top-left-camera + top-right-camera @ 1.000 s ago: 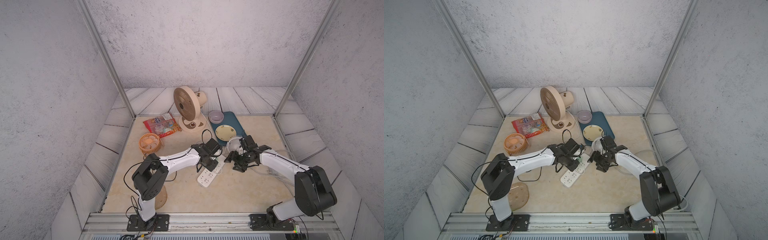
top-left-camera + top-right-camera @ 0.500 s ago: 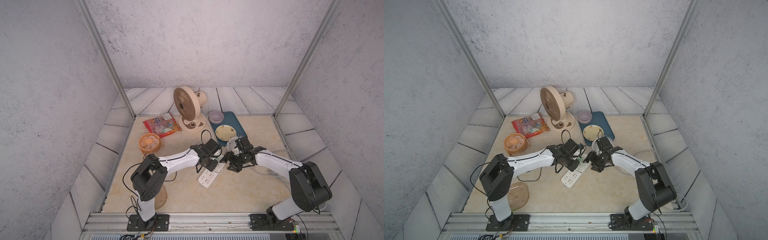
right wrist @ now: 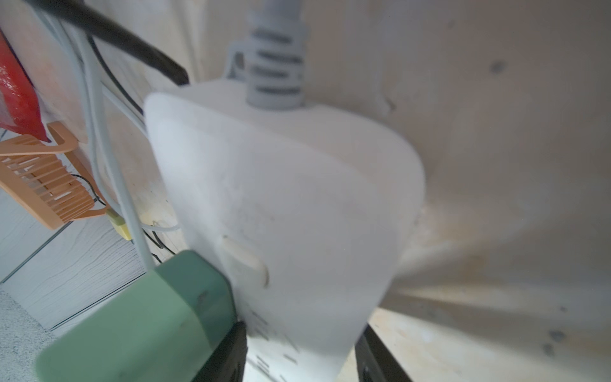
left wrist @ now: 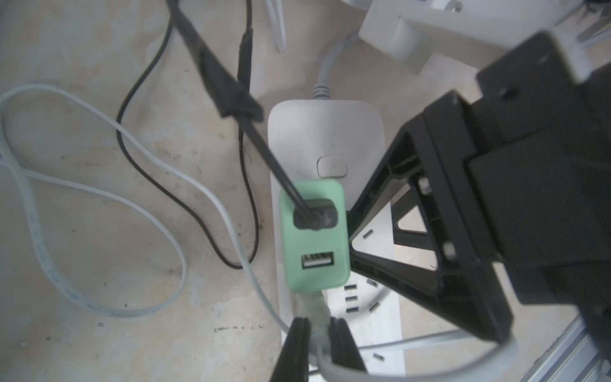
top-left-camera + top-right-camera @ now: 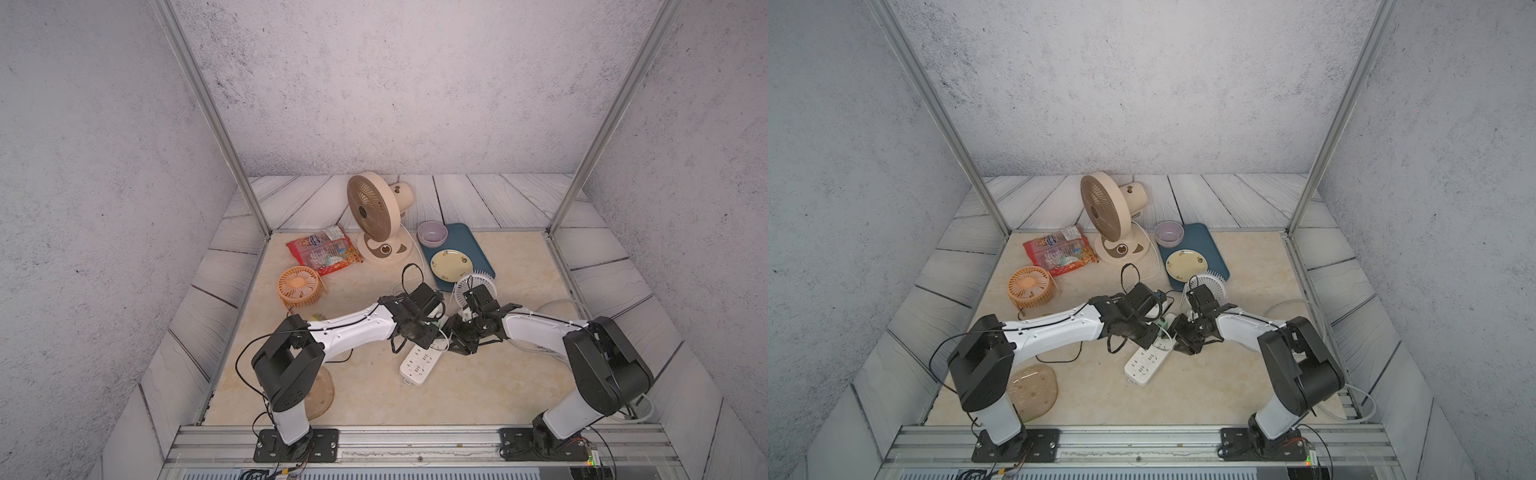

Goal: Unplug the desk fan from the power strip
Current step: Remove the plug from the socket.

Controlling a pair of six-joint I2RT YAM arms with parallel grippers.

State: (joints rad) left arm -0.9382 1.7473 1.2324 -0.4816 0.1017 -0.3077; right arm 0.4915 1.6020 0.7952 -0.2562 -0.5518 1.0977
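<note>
The power strip (image 5: 417, 363) lies mid-table, its free end nearest. The right gripper (image 3: 302, 347) straddles it partway along, jaws hard by both edges; whether they pinch it I cannot tell. The left gripper (image 4: 315, 325) is clamped on a pale cable (image 4: 312, 307), likely the fan's, beside the green adapter (image 4: 312, 238). Nothing is out yet, so the pull remains. The desk fan (image 5: 374, 212) stands at the back.

I see the power strip (image 5: 419, 362) (image 4: 325, 139), a long flat white plastic bar with rounded ends and rows of socket holes, lying flat near the dark blue tray (image 5: 478, 253), its thick-cabled end towards that tray. The beige round-grilled desk fan (image 5: 374, 216) stands upright just beside the tray. My left claw (image 4: 315, 325) pinches a pale cable above the strip.
</note>
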